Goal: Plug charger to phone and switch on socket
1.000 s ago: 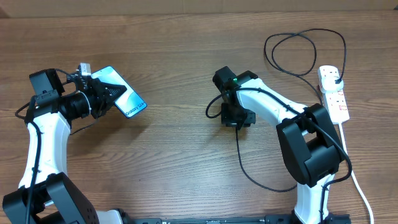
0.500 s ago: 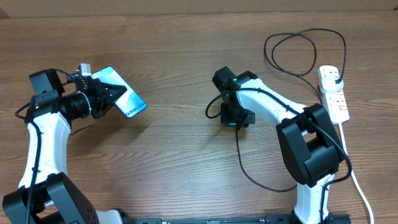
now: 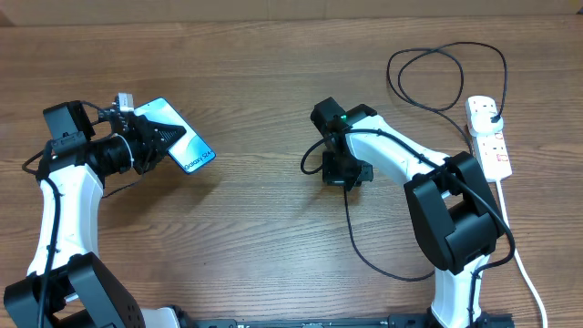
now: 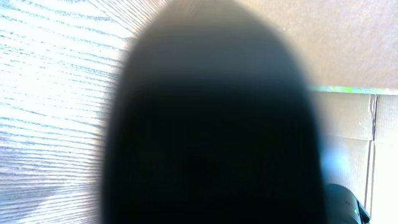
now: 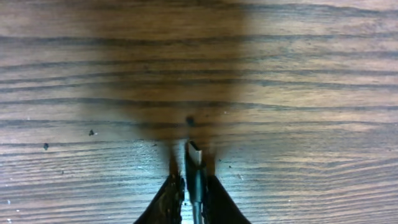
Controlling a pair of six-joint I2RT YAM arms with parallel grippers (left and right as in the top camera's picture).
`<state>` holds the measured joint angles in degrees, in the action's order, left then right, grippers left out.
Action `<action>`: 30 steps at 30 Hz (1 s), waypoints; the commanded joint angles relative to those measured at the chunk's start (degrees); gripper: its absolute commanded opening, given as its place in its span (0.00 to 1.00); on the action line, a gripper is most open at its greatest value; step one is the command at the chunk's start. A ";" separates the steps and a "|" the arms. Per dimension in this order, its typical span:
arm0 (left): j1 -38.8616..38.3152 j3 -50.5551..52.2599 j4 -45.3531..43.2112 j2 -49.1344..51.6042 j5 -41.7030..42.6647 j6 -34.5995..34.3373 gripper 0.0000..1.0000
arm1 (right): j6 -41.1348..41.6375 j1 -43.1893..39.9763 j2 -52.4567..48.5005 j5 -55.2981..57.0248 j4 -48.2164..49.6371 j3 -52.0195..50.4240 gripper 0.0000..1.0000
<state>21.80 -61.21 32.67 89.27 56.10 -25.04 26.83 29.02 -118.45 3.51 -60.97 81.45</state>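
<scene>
The phone (image 3: 189,148), its screen glowing light blue, is tilted at the left with my left gripper (image 3: 160,138) shut on its near end. A dark blur fills the left wrist view and hides the jaws there. Mid-table, my right gripper (image 3: 342,179) points down at the wood. In the right wrist view its jaws (image 5: 193,179) stand close around the charger's connector tip (image 5: 194,153), which pokes out ahead of them. The thin black charger cable (image 3: 357,239) trails from this gripper and loops round to a black plug (image 3: 493,114) in the white socket (image 3: 493,148) at the right.
A wide loop of the charger cable (image 3: 446,47) lies at the back right. The socket's thick white cord (image 3: 526,269) runs down the right edge. A cardboard wall (image 4: 348,43) stands beyond the table in the left wrist view.
The right gripper's jaws have narrowed onto the connector. Neither arm nor the phone has visibly shifted.
</scene>
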 commanded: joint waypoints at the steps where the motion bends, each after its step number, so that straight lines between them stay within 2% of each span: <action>1: -0.07 -0.87 -0.09 -1.20 1.99 1.79 0.04 | -0.31 0.15 -0.92 0.72 -0.17 -1.64 0.09; 9: -0.07 -0.87 -0.07 -1.20 2.01 1.99 0.04 | -0.37 0.15 -0.92 0.70 0.28 -1.64 0.04; 13: -0.07 -0.87 -0.11 -1.20 3.48 3.28 0.04 | -6.16 0.02 -0.35 -2.01 0.48 -1.29 0.04; 17: -0.07 -0.87 -1.05 -1.20 10.60 6.80 0.04 | -15.28 -1.20 4.15 -15.41 0.17 -1.07 0.04; 21: -0.09 -0.87 -4.74 -1.20 21.31 7.34 0.04 | -28.11 -3.19 13.16 -38.64 -0.59 -1.07 0.04; 26: -0.63 -0.87 -9.68 -1.20 31.30 7.23 0.04 | -33.48 -3.54 18.47 -50.95 -0.72 -1.07 0.04; 30: -2.93 -0.87 -9.84 -1.22 32.50 6.05 0.04 | -38.64 -3.10 18.91 -61.40 -1.27 -1.11 0.04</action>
<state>21.02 -61.21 23.18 89.27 81.12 -19.22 -4.43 25.58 -99.15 -43.66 -61.95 79.92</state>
